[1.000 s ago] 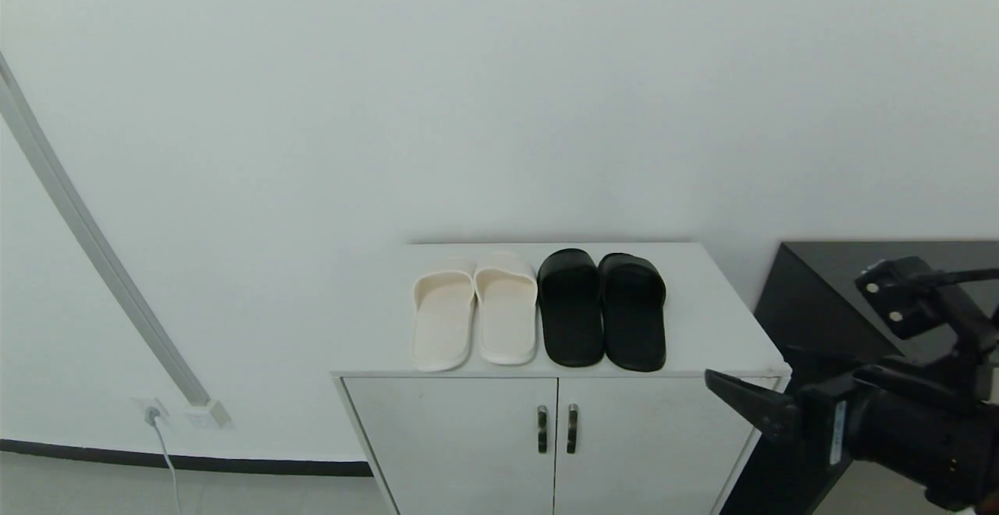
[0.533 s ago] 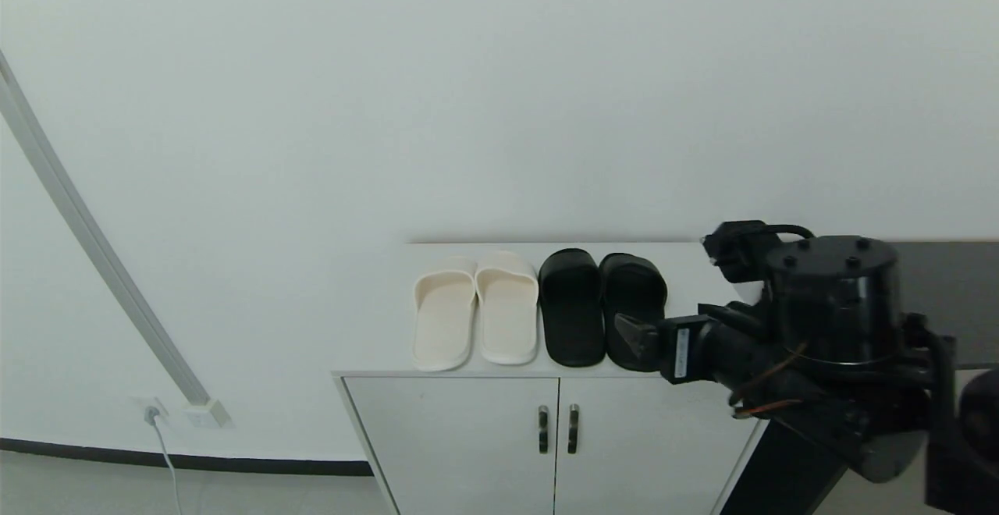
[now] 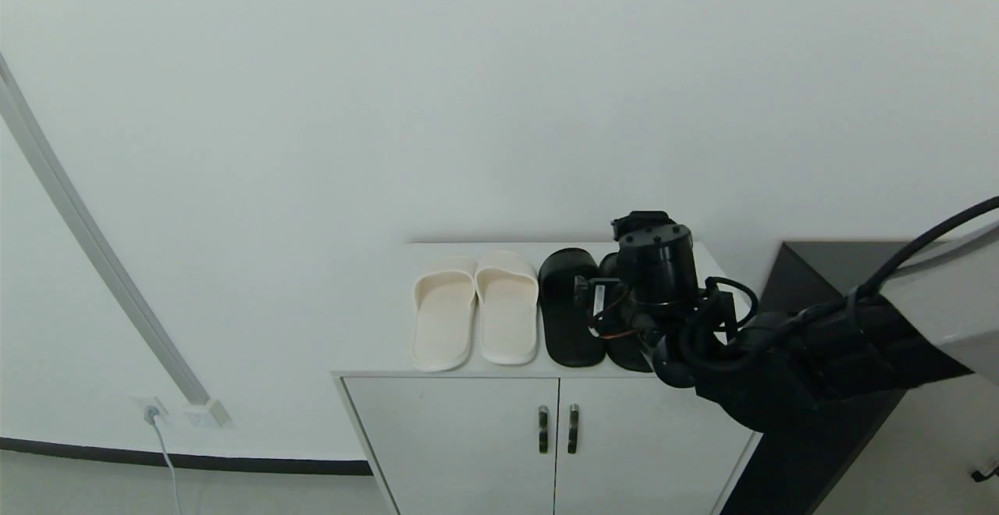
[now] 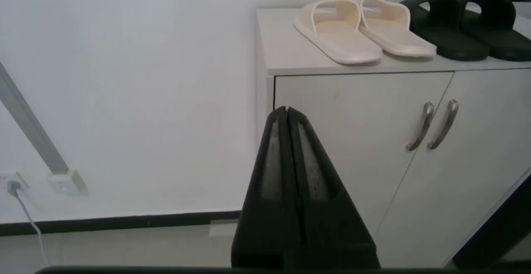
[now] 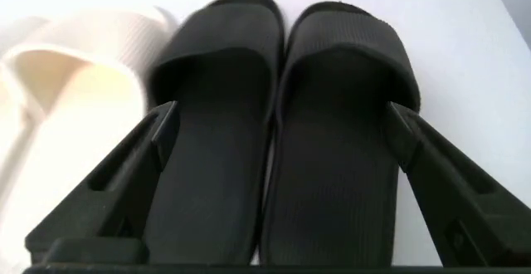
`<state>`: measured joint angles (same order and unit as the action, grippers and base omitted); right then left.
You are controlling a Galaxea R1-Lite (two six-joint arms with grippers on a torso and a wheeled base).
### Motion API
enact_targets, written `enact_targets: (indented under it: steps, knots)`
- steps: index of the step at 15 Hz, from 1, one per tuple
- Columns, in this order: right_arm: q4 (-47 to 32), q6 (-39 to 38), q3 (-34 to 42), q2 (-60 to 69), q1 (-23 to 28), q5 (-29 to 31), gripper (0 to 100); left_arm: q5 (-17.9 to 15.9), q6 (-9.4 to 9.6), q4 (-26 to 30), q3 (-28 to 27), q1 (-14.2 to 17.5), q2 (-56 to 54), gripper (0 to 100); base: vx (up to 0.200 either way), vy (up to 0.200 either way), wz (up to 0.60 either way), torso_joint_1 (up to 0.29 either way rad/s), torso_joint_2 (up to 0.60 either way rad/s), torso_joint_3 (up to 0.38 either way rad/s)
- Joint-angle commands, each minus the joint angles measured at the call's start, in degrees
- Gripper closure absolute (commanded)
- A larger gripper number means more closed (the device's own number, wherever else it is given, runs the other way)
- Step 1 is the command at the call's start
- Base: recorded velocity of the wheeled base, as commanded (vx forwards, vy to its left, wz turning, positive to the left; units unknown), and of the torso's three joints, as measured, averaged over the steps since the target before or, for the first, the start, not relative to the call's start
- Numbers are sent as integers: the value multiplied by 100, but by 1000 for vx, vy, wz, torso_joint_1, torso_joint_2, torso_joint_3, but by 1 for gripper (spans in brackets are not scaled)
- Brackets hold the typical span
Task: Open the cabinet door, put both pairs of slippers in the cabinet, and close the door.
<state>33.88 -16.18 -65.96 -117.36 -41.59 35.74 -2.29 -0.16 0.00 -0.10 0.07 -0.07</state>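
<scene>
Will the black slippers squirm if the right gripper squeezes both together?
The black moulded rubbery slide slippers look light and bendy, so they may buckle under a squeeze. Their ribbed matte footbeds probably resist slipping. Flat side by side on the white cabinet top, they shouldn't roll.

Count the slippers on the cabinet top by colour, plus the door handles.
Cream slippers: 2
Black slippers: 2
Door handles: 2
Total: 6
</scene>
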Motion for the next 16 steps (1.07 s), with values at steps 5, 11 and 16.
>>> enact_targets:
  steps: [5,11,16]
  knots:
    - [-13,9,-839,-1079,371,3,0,1,-2,0,1,1,7,100,0,0,0,0,0,0]
    - [-22,36,-1463,-1536,556,-41,0,9,-2,0,1,1,7,100,0,0,0,0,0,0]
    - [-206,62,-2061,-1834,626,-50,0,9,-2,0,1,1,7,100,0,0,0,0,0,0]
